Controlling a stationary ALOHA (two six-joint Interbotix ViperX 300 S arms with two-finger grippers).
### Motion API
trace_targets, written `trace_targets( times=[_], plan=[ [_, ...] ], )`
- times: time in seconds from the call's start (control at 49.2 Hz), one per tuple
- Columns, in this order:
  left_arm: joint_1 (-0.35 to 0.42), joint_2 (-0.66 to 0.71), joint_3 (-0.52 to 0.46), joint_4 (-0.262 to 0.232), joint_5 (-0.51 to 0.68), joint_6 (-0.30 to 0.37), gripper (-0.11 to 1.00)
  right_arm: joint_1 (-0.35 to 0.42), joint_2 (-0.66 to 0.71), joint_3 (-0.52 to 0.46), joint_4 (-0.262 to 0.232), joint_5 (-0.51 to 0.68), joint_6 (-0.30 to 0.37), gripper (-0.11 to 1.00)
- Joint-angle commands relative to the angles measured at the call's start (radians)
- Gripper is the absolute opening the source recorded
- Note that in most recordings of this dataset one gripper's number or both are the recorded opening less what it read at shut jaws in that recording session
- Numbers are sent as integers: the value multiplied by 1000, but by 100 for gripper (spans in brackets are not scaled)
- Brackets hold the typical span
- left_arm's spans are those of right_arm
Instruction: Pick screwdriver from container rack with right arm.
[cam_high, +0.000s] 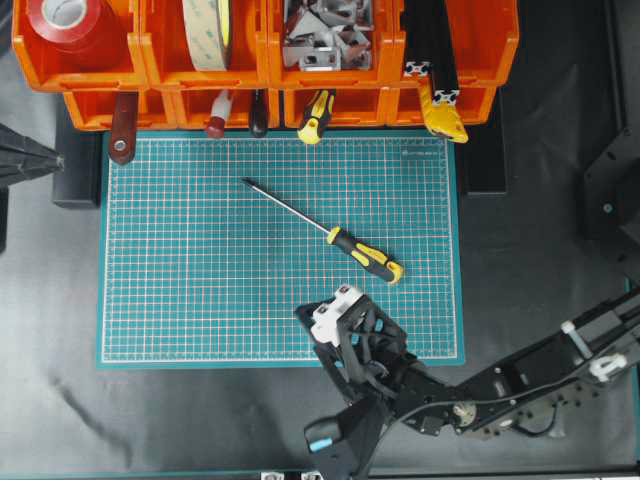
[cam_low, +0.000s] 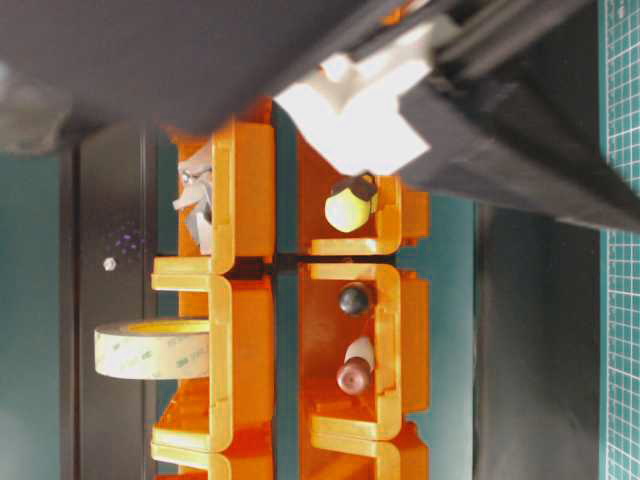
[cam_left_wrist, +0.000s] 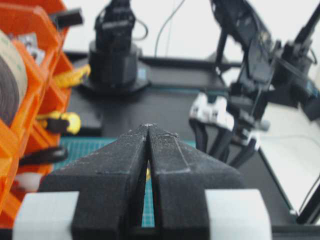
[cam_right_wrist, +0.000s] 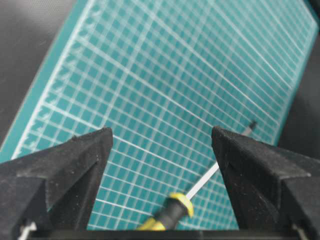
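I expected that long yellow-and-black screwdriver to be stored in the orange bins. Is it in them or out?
Out. The long yellow-and-black screwdriver lies flat on the green gridded mat, apart from the orange plastic bins.

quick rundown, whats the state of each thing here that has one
screwdriver: lying flat on the green mat, out of the rack, not held
right claw: open, empty, above the mat
left claw: shut, empty
container rack: bins stocked with tape and tools
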Motion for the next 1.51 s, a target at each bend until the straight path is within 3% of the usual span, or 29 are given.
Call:
trace_targets(
  times=[0.0,0.366,0.895,1.241,1.485],
  plan=[
    [-2,-5,-18,3,11,-2,0,-2,-69,-28,-2,54,44,79],
    [0,-17,-20,3,48,2,0,3,-278,46,-3,107,319,79],
    [3,-21,-21,3,60,3,0,-12,-759,396,-61,-6,652,78],
    [6,-20,-26,3,58,2,0,-72,-1112,566,-69,-101,670,78],
    [8,-20,-32,3,60,3,0,-97,-1229,652,-69,-215,655,77]
  ],
)
